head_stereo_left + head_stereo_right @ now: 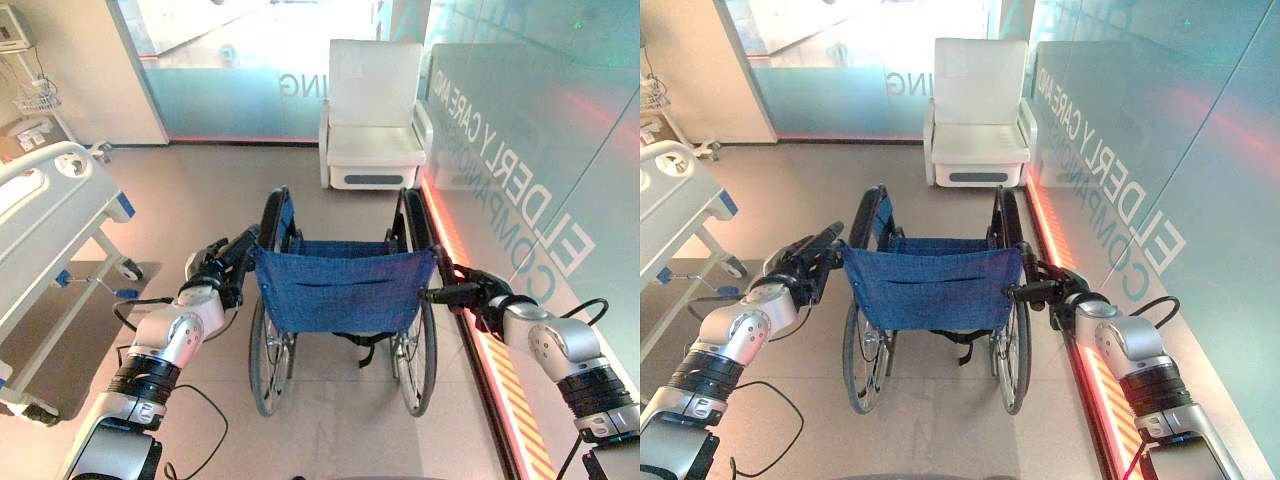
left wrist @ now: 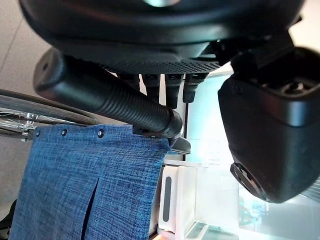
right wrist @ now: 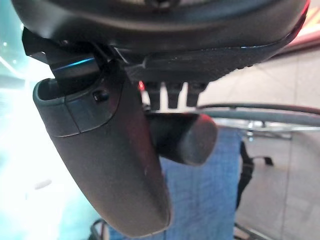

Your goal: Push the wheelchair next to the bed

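Neither grip on yet: left robot hand (image 1: 215,268) and right robot hand (image 1: 478,293) are open at the push handles of the blue-fabric wheelchair (image 1: 342,288), facing the white armchair (image 1: 372,112). White hospital bed (image 1: 45,215) sits well left; an uneven turn risks clipping the glass wall (image 1: 520,130).

Wheelchair (image 1: 340,300) centre — bed (image 1: 45,215) left, armchair (image 1: 372,115) prob. well behind.

Wheelchair (image 1: 340,300): blue woven-fabric backrest, black push handles, silver-spoked wheels. Armchair (image 1: 372,115): white. Bed (image 1: 45,215): white frame, blue corner accents. Floor (image 1: 200,190): beige. Glass wall (image 1: 530,130): frosted teal, white lettering, red-orange strip along base.
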